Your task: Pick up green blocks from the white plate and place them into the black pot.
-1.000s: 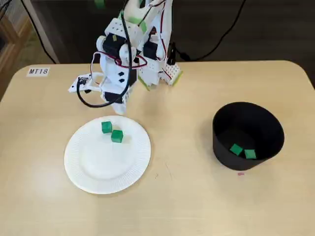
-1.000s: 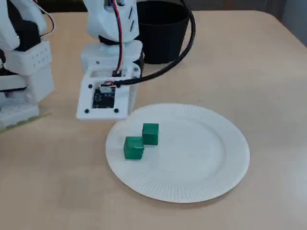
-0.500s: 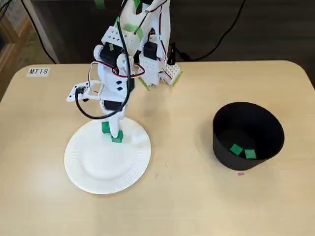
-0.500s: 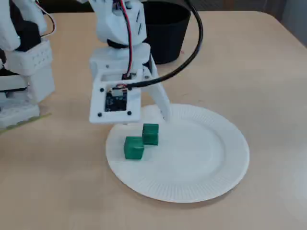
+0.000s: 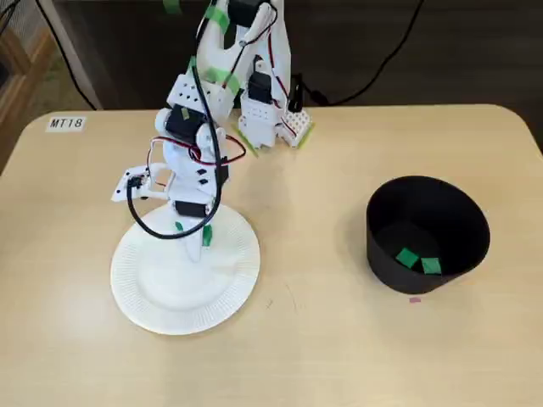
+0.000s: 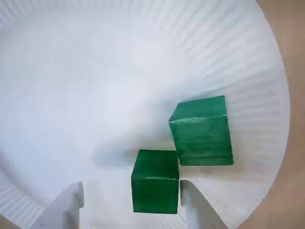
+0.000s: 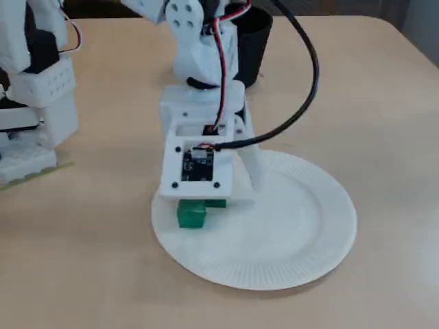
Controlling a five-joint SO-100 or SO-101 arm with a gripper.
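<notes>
Fingers [image 6: 69, 206] are seen spread open low over the white plate [image 6: 95, 71] in the wrist view; one green block [image 6: 155, 181] is bracketed between them, not clamped; a second green block [image 6: 202, 129] is touching its corner; two further blocks [image 5: 407, 257] are noted inside the black pot [image 5: 379, 254] on the bench [image 5: 322, 339].

White plate [image 6: 119, 57]: paper, matt white, smooth in the centre, finely ribbed around the rim.
Green blocks [image 6: 202, 131]: smooth, evenly coloured faces with a faint sheen; wood or plastic not tellable.
Black pot [image 5: 428, 233]: smooth, matt black wall; material unclear.
Table [image 5: 339, 339]: pale wood-look top, smooth, softly shiny.
Arm [image 5: 197, 91]: white plastic shells, matt.
Cable [image 7: 314, 72]: black sheath, smooth, slightly glossy.
</notes>
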